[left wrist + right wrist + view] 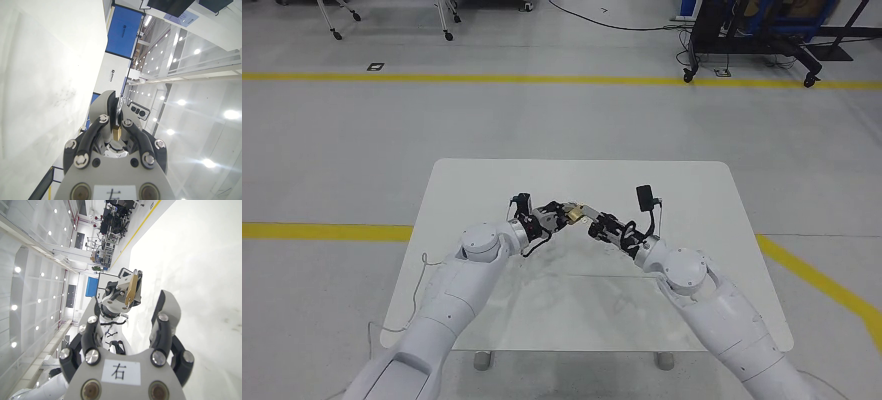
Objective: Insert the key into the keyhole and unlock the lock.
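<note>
Right wrist view: brass lock (132, 287) is held up off the counter (682, 190), about over its middle, between the two arms. A small silver key (128, 303) stands out of the end of the body facing the right hand, apparently already seated. How deep it sits cannot be told.

Left hand (116, 103) is clamped on the lock. The pads (111, 103) press the flat brass faces, and the shackle (120, 104) pokes out past the fingertips.

Right hand (129, 300) is spread wide and carries nothing. It faces the key end, close to it but apart from it.

Handling, judged:
- Lock: small, dense, rigid. Smooth metal, so it is likely to be slick under the pads. The hold on the broad faces looks right, as it resists twist best.
- Key: thin, stiff and light, with very little to grab. Take it by the two flat sides of its exposed head, with the fingers square to the blade.
- Turn about the key's own axis only. Side load could bend the blade or lever the lock round in the left hand's pads.

Step in hand, judged: insertion looks done. What is left is closing on the key head and turning it. The shackle looks seated, so the lock reads as not yet open.

Risk: a pinch on so small a head may slip, or may push the lock off line.
</note>
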